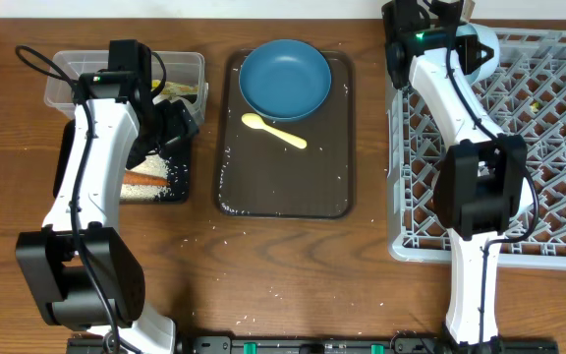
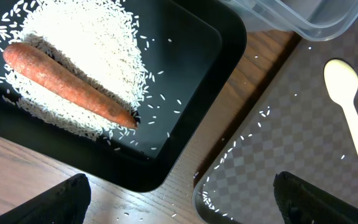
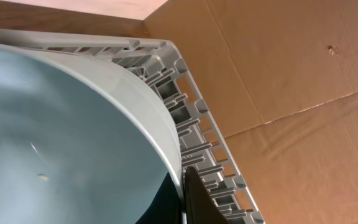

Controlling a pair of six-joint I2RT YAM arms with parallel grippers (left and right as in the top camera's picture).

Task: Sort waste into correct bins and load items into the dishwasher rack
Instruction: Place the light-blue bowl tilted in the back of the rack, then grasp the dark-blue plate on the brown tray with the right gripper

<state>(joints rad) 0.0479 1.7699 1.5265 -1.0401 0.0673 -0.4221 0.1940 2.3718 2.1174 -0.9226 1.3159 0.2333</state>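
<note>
An orange carrot stick lies on a heap of white rice in the black tray. My left gripper is open and empty, above the wood gap between the black tray and the brown tray. In the overhead view it hovers by the clear tub, which holds the yellow-green wrapper. My right gripper is shut on the rim of the light blue cup over the far left corner of the grey rack. No other cup is in view.
The dark brown serving tray in the middle holds the dark blue bowl and the pale yellow spoon. Loose rice grains are scattered on its left side and on the wood. Cardboard lies behind the rack.
</note>
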